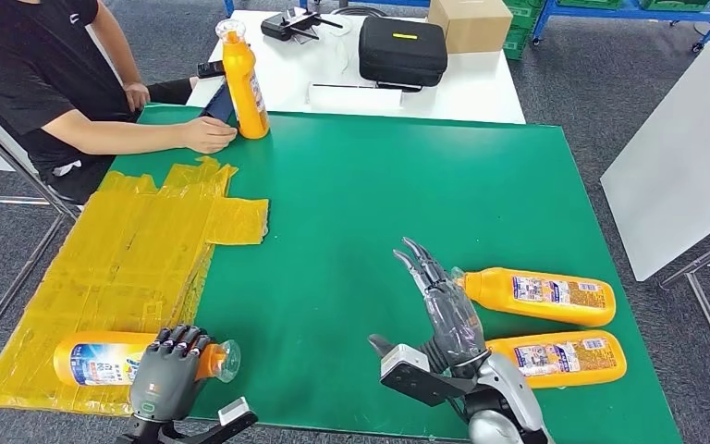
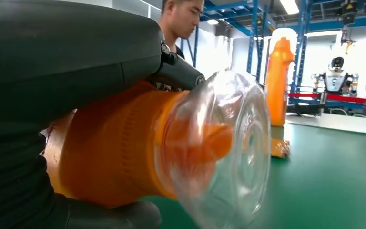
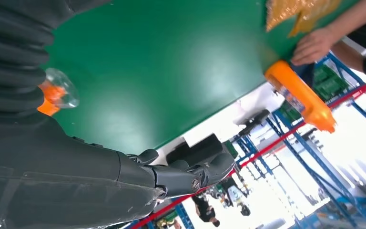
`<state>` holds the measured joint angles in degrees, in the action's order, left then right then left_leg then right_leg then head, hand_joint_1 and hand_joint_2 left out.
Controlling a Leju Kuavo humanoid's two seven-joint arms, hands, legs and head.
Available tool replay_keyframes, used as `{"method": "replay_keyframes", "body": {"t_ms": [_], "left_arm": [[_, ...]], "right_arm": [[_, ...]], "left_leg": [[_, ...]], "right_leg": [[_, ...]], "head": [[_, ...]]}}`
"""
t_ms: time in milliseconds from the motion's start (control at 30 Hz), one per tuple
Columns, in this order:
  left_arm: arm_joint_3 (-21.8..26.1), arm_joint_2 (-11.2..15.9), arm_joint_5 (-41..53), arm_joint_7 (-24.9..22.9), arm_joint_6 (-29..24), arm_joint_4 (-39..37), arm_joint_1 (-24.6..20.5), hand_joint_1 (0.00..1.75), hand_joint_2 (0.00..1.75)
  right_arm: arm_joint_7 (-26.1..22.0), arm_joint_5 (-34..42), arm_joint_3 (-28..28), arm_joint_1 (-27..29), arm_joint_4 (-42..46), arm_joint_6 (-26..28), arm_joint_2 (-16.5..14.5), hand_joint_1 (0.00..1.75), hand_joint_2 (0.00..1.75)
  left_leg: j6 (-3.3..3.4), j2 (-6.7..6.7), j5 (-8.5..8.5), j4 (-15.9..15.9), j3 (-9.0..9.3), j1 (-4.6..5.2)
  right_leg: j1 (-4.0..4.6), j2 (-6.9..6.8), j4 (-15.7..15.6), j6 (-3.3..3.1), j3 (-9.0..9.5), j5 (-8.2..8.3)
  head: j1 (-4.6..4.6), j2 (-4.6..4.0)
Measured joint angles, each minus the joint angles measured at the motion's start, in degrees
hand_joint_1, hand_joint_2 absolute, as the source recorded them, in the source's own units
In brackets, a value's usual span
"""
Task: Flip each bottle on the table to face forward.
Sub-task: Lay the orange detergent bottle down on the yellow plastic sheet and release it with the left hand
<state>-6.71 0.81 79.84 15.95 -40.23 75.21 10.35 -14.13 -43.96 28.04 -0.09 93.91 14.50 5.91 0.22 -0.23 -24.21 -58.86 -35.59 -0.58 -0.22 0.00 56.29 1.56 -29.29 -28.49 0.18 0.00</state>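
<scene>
In my head view, my left hand [image 1: 168, 370] sits at the lower left of the frame, fingers curled over the neck end of an orange bottle [image 1: 102, 359] held on its side above the yellow sheet [image 1: 129, 259]. The bottle's clear cap [image 1: 225, 360] juts out past my fingers toward the centre of the frame. In the left wrist view the same cap [image 2: 219, 148] looms large, with my dark fingers [image 2: 181, 74] wrapped over the orange shoulder, so this hand has the bottle in its grasp.

My right hand [image 1: 439, 305] is at the lower centre-right of the head view, fingers stretched out straight and apart, holding nothing. Its fingertips are well above the surface, past the cap end of the upper lying bottle [image 1: 541, 296]; they do not touch it. The lower lying bottle [image 1: 559, 358] lies just below that one, near my wrist. Both lie flat on the green surface [image 1: 379, 203], labels up, caps pointing left in the frame.

At the upper left a fourth bottle [image 1: 243, 83] stands upright at the far edge of the surface. A person's hand [image 1: 205, 135] rests on the surface beside its base. Behind it, at the top centre, a white table [image 1: 481, 88] carries a black case [image 1: 402, 48] and a cardboard box [image 1: 470, 22].
</scene>
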Motion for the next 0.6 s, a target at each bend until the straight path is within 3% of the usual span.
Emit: {"method": "replay_keyframes", "body": {"t_ms": [333,367,433,467,500,567,600], "left_arm": [[-1.0,0.4,-1.3,0.7,-0.5,-7.0,-3.1,1.75,1.75],[-1.0,0.4,-1.4,0.8,-0.5,-7.2,-3.2,1.42,1.75],[-1.1,0.6,-1.9,0.8,-0.5,-7.8,-3.5,0.55,1.75],[-1.2,0.7,-2.2,0.7,-0.5,-8.2,-3.6,0.11,1.31],[-1.2,0.7,-2.5,0.7,-0.5,-8.6,-3.8,0.00,0.87],[-1.3,0.9,-3.8,0.8,-0.5,-9.4,-4.1,0.00,0.00],[-1.2,0.9,-4.8,1.0,-0.5,-9.6,-4.2,0.00,0.00]], "right_arm": [[0.0,0.1,-0.4,0.9,-0.3,-0.1,2.3,0.00,1.75],[0.0,0.1,-0.4,0.9,-0.3,-0.1,2.4,0.00,1.75],[0.0,0.1,-0.5,1.2,-0.3,-0.1,2.7,0.00,1.75],[0.0,0.1,-0.5,1.4,-0.3,-0.2,3.0,0.00,1.75],[0.0,0.1,-0.6,1.7,-0.2,-0.2,3.3,0.00,1.75],[0.0,-0.1,-1.0,2.6,0.0,-0.4,4.0,0.00,1.75],[0.0,-0.3,-1.4,3.2,0.3,-0.6,4.5,0.00,1.75]], "left_leg": [[-0.01,-0.07,0.00,0.0,0.17,0.00],[-0.01,-0.07,0.00,0.0,0.20,0.00],[-0.01,-0.09,0.00,0.0,0.28,0.00],[-0.01,-0.10,0.00,0.0,0.32,0.00],[0.00,-0.11,0.00,0.0,0.35,0.00],[0.00,-0.12,0.00,0.0,0.39,0.00],[0.00,-0.14,0.00,0.0,0.39,0.00]], "right_leg": [[0.01,-0.08,0.0,0.00,0.20,-0.02],[0.01,-0.08,0.0,0.00,0.23,-0.02],[0.02,-0.11,0.0,-0.01,0.31,-0.02],[0.02,-0.13,0.0,-0.01,0.34,-0.03],[0.02,-0.14,0.0,-0.01,0.37,-0.03],[0.02,-0.16,0.0,0.00,0.42,-0.03],[0.01,-0.17,0.0,0.00,0.43,-0.03]], "head": [[-0.01,0.00],[-0.01,0.00],[-0.01,0.00],[-0.02,0.00],[-0.02,0.00],[-0.02,0.00],[-0.02,0.00]]}}
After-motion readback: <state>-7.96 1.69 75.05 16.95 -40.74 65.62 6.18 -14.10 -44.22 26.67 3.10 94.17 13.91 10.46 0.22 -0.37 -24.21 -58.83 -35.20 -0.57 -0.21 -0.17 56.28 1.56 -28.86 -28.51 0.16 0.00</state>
